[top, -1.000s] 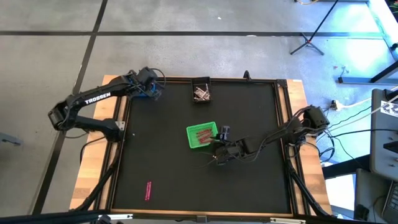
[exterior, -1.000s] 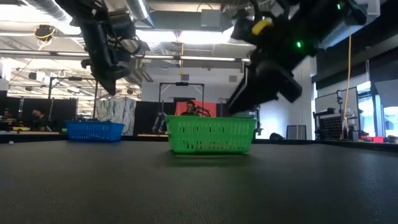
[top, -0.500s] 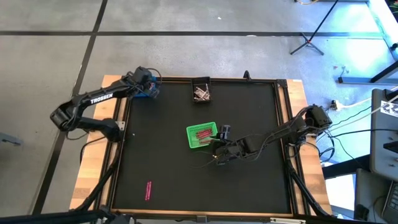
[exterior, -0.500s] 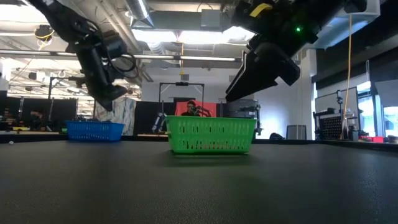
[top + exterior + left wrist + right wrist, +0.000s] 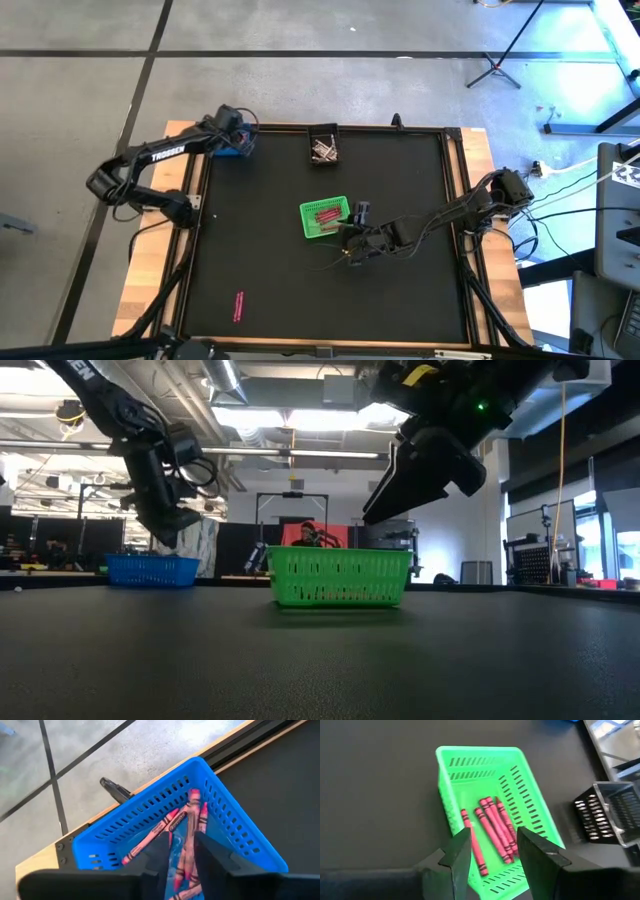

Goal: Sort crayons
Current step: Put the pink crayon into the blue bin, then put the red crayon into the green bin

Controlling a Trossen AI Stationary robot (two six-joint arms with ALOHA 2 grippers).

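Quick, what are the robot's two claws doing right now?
Left end effector: open, empty, above the blue bin.
Right end effector: open, empty, above the green bin.

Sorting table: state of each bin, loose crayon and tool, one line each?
blue bin: upright, holds pink crayons
green bin: upright, holds red crayons
black bin: upright, holds pale sticks
loose crayon: lying flat on the table
left tool: above blue bin, open, empty
right tool: above green bin, open, empty
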